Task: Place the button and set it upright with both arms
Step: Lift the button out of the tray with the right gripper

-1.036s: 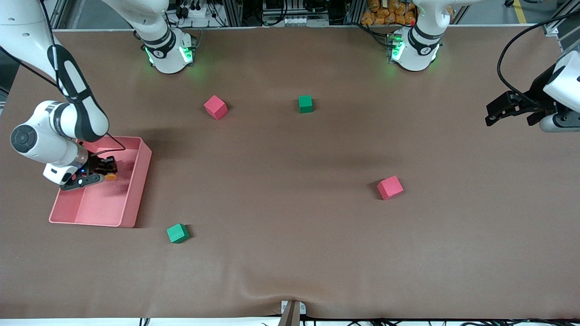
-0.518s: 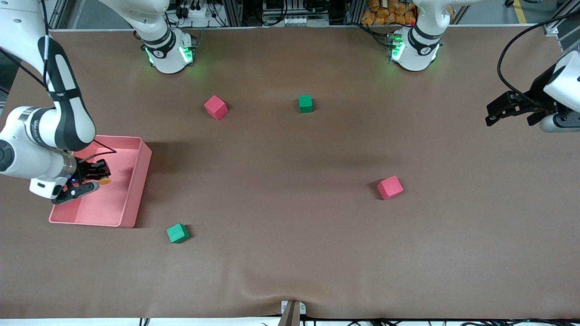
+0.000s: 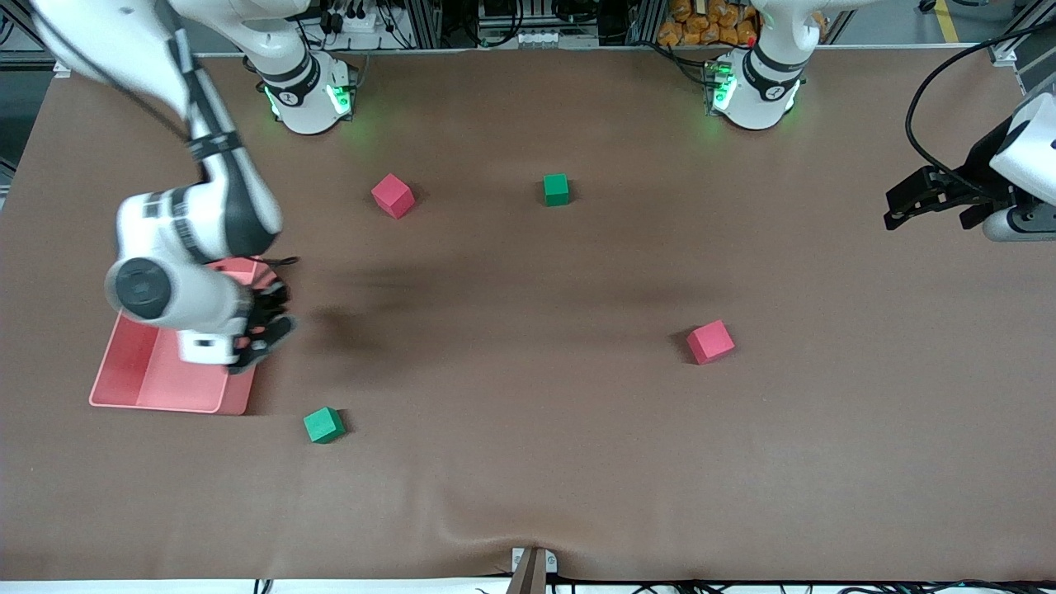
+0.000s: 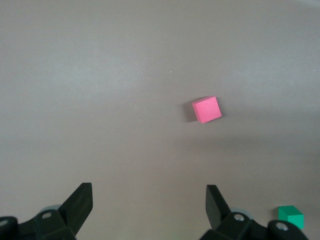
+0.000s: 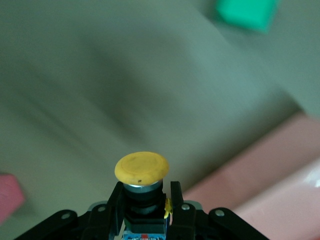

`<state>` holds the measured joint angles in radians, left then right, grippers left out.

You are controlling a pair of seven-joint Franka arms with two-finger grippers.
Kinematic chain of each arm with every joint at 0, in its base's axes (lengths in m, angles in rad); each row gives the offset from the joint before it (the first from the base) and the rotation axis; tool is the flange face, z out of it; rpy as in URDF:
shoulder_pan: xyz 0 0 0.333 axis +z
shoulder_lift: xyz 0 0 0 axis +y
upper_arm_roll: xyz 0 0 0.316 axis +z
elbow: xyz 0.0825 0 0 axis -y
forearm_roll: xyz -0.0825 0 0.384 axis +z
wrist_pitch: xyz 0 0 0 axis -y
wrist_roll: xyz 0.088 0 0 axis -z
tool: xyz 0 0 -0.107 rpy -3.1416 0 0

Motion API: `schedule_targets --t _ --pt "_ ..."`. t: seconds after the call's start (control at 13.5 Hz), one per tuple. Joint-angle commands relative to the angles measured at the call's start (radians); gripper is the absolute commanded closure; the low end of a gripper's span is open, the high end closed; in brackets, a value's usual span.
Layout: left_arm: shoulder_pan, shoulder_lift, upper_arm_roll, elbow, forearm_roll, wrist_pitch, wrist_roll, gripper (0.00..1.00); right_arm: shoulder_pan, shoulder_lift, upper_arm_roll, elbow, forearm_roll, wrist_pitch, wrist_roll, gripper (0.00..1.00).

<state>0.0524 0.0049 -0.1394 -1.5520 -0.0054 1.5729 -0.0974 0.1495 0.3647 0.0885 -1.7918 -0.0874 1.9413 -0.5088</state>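
My right gripper (image 3: 268, 318) is shut on the button (image 5: 142, 172): its fingers clamp the dark body and the round yellow cap sticks out past the fingertips. It hangs over the edge of the pink tray (image 3: 132, 384) that faces the table's middle. In the front view the button is hidden by the gripper. My left gripper (image 3: 907, 202) is open and empty, held in the air over the left arm's end of the table, and waits there.
Two red cubes (image 3: 393, 195) (image 3: 710, 341) and two green cubes (image 3: 556, 189) (image 3: 323, 425) lie scattered on the brown table. The left wrist view shows a red cube (image 4: 206, 109) and a green cube (image 4: 291, 217). A green cube (image 5: 247, 13) shows in the right wrist view.
My right gripper has lifted out of the pink tray with the button and swung toward the table's middle, to over the tray's edge. The left arm has not moved.
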Motion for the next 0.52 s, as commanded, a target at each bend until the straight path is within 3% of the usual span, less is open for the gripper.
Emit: schedule_targets --t 0.0,0.22,0.44 --pt "0.0 0.004 -0.002 0.009 -0.018 -0.007 0.021 0.0 0.148 -0.003 -0.015 0.054 0.038 -0.024 0.102 1.0" --pt "0.0 0.007 -0.002 0.009 -0.018 -0.007 0.022 0.0 0.284 0.026 -0.015 0.095 0.084 -0.012 0.413 1.0" --pt "-0.002 0.01 -0.003 0.007 -0.018 -0.007 0.022 0.0 0.35 0.111 -0.015 0.185 0.165 0.013 0.58 1.0"
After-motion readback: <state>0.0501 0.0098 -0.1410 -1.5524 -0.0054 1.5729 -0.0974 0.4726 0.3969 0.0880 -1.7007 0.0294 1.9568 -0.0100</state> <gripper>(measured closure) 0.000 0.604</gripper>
